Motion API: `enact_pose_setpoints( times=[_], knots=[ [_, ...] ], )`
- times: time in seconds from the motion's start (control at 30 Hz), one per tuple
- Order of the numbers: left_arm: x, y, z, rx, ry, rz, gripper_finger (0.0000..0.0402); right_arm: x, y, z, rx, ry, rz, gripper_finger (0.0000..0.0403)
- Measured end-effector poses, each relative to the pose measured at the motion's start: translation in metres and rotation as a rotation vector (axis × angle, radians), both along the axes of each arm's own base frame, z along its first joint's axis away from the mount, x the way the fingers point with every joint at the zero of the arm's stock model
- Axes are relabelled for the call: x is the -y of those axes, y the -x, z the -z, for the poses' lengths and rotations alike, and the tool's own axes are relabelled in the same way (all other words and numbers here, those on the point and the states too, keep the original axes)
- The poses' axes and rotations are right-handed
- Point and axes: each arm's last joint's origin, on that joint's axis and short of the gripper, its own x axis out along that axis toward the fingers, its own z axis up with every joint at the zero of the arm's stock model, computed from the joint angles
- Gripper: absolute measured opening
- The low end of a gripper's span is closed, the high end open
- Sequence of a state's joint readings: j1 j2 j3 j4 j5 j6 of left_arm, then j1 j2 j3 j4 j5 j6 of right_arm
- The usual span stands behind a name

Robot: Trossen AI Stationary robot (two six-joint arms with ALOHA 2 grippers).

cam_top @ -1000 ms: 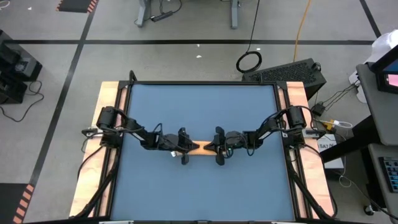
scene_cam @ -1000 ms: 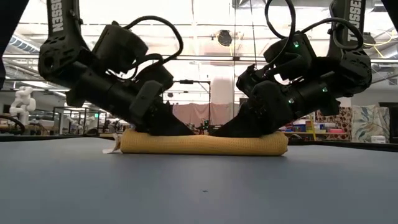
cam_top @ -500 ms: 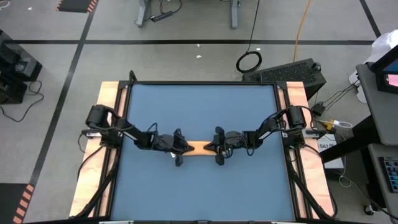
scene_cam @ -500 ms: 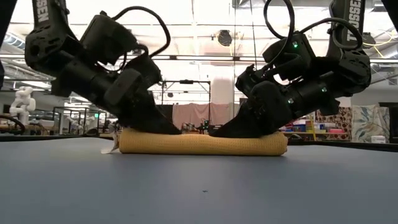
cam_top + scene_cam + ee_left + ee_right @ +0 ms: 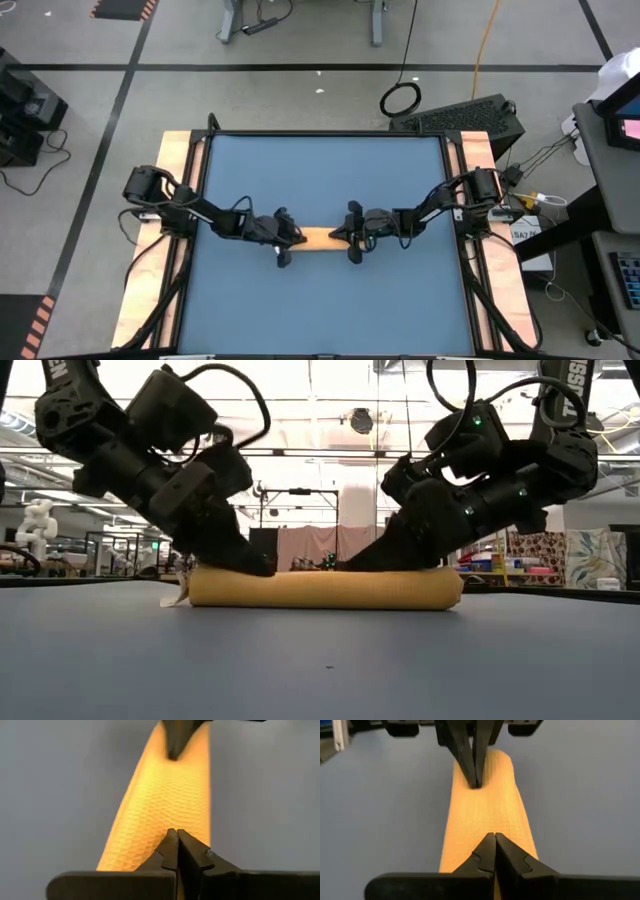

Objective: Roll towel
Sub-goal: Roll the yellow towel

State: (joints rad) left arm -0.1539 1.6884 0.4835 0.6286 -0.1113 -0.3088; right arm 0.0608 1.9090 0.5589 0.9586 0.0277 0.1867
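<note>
Orange-yellow waffle-weave towel [image 5: 325, 588] is rolled into one tight log, lying flat dead centre of the blue desk [image 5: 325, 300] in the high view, small white tag [image 5: 177, 600] poking out at its left end. Left end effector [image 5: 255, 565] comes down at a slant onto the roll's left part, fingers clenched tight together, tips pressed on the fabric, nothing pinched. Right end effector [image 5: 352, 565] mirrors it on the right part, also clenched, tips resting on top.
</note>
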Motion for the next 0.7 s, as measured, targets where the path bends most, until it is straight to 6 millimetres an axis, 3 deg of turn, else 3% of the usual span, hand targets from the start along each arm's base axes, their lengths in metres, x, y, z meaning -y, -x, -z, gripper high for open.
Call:
enact_pose_setpoints(
  times=[0.2,0.37,0.53,0.7],
  knots=[
    [0.001,0.001,0.003,-0.029,0.001,-0.015,0.0005,0.000,0.002,0.003,-0.042,0.006,-0.004,0.0000],
    [0.001,0.002,0.000,-0.020,-0.012,-0.004,0.0005,-0.002,0.006,-0.014,-0.071,0.001,-0.026,0.0000],
    [0.003,0.005,-0.015,0.008,-0.029,0.031,0.0005,-0.011,0.017,-0.028,-0.160,0.001,-0.064,0.0000],
    [0.006,0.010,-0.032,0.051,-0.041,0.055,0.0006,-0.018,0.024,-0.022,-0.206,0.009,-0.060,0.0000]
  ],
)
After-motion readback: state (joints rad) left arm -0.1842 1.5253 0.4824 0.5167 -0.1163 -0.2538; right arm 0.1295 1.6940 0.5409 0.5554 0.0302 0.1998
